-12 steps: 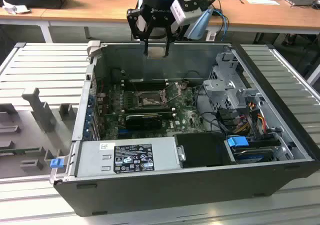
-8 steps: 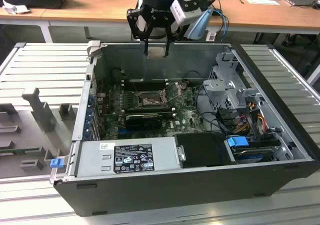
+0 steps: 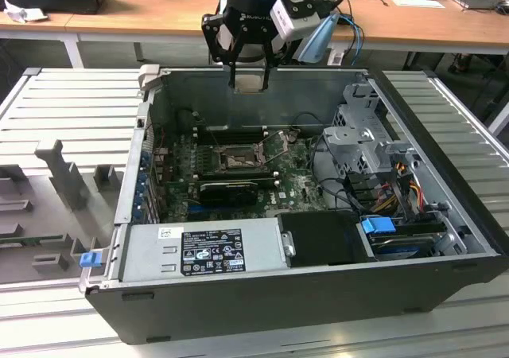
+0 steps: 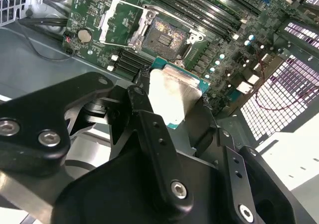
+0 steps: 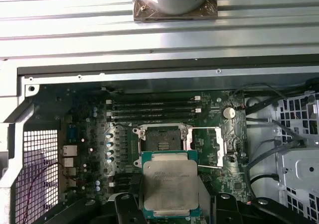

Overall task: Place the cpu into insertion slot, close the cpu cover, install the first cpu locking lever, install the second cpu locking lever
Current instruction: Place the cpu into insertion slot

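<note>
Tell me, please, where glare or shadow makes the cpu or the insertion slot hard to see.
In the second wrist view, glare whitens part of the cpu; in the first wrist view, the cpu and the insertion slot are evenly lit; in the exterior view, the insertion slot sits dark in the shade of the case.
</note>
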